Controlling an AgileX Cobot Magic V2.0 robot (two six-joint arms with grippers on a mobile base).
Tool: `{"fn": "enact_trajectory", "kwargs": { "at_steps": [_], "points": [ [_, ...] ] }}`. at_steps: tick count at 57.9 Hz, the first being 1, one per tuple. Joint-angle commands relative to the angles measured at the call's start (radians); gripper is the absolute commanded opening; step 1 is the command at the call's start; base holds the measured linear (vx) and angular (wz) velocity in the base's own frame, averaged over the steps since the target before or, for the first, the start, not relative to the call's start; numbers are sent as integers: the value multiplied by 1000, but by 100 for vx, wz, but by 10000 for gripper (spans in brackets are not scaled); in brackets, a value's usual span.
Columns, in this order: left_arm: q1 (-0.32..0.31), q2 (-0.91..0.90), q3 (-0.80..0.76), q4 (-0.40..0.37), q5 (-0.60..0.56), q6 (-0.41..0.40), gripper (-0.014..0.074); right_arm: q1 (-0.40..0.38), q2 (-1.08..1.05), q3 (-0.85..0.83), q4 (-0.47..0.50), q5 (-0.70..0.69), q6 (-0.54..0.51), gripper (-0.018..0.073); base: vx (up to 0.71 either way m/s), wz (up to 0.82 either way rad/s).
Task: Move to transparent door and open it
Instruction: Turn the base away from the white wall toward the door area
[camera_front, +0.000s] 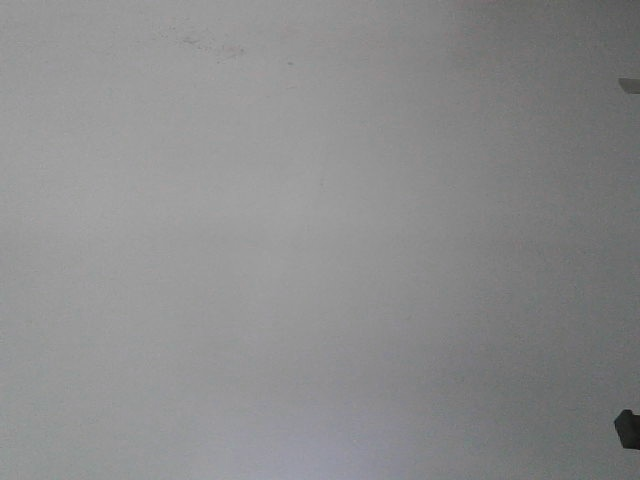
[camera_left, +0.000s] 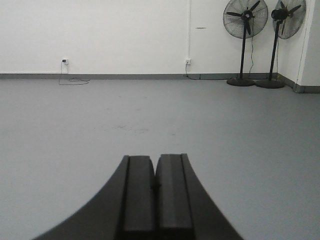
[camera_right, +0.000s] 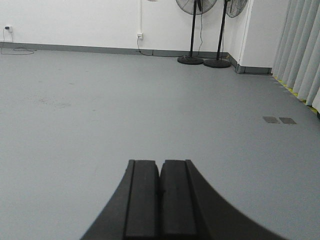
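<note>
The transparent door is out of view in every frame. My left gripper (camera_left: 155, 159) is shut and empty, its black jaws pressed together, pointing over the grey floor (camera_left: 150, 120) toward a white wall. My right gripper (camera_right: 160, 163) is shut and empty too, jaws together, pointing over the same floor (camera_right: 125, 110). The front view shows only grey floor (camera_front: 320, 240), with neither gripper in it.
Two black pedestal fans (camera_left: 244, 40) stand at the far right by the white wall (camera_left: 100, 35); they also show in the right wrist view (camera_right: 192, 35). Pale curtains (camera_right: 302, 50) hang at the right. Wall sockets with cables (camera_left: 65, 62) sit low on the wall. Floor plates (camera_right: 279, 120) lie right.
</note>
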Motion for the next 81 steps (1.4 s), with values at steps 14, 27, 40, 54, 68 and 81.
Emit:
{"fn": "enact_trajectory", "kwargs": {
  "at_steps": [14, 27, 40, 54, 68, 81],
  "points": [
    [-3, -12, 32, -5, -83, -9, -6, 0, -14, 14, -5, -84, -7, -8, 0, 0],
    [-3, -12, 32, -5, -83, -9, -6, 0, -14, 14, -5, -84, -7, -8, 0, -1],
    [-3, -12, 32, -5, -83, -9, -6, 0, -14, 14, -5, -84, -7, -8, 2, -3],
    [-3, -12, 32, -5, -83, -9, -6, 0, -14, 14, -5, -78, -7, -8, 8, -8],
    [-3, -12, 32, -5, -83, -9, -6, 0, -14, 14, -5, -78, -7, -8, 21, -3],
    [-3, -12, 32, -5, -83, -9, -6, 0, -14, 14, -5, -78, -7, -8, 36, 4]
  ]
}}
